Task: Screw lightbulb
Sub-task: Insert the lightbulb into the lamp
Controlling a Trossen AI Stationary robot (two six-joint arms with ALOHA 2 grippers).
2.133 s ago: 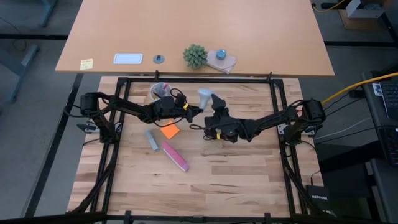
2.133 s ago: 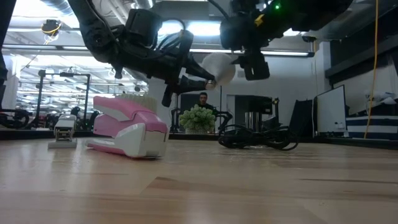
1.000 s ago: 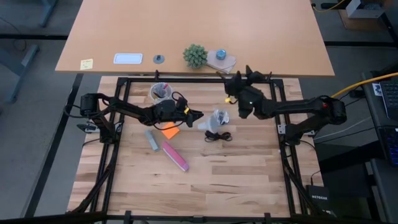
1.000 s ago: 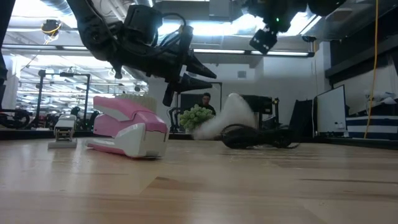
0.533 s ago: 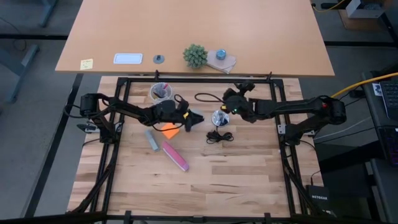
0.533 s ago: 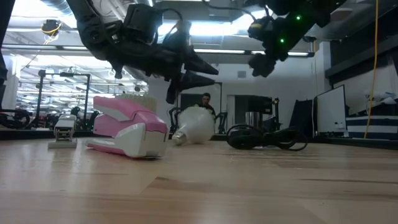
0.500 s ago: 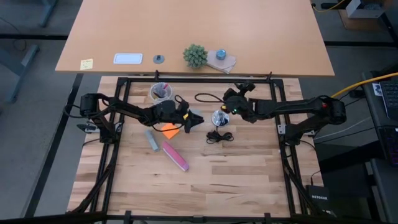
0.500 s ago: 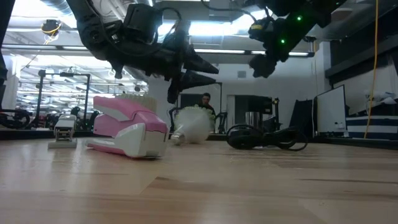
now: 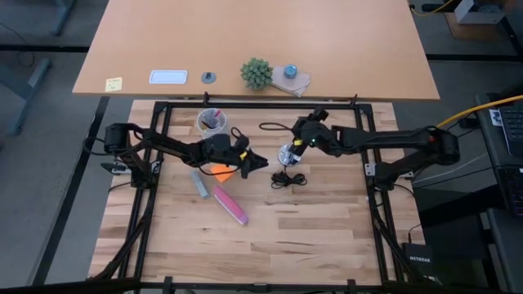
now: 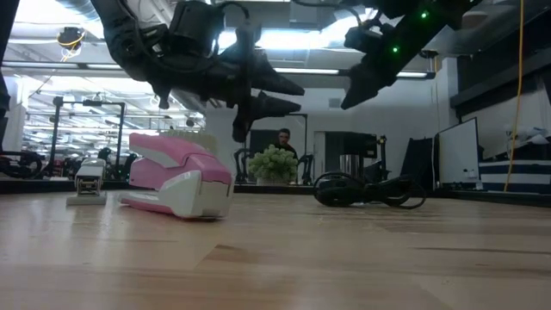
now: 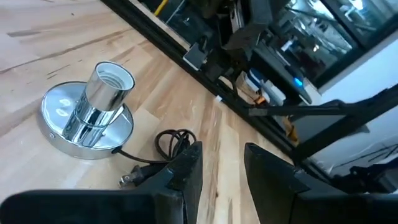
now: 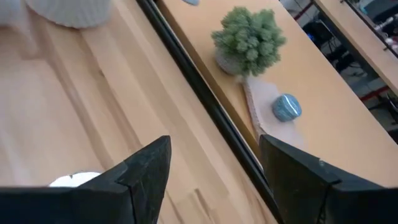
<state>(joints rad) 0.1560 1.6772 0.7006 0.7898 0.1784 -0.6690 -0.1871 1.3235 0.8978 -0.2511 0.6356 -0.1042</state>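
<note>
Right gripper (image 12: 211,180), jaws wide, hovers near lamp socket; left gripper (image 11: 221,168) part-open, empty. Centre jaws on bulb before closing.

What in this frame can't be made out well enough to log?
- Lightbulb: right wrist view shows a white sliver beside a finger, but that's the lamp base's edge.
- High view: the left arm covers the bulb.
- Low view: lamp base lost behind the coiled cord.
</note>
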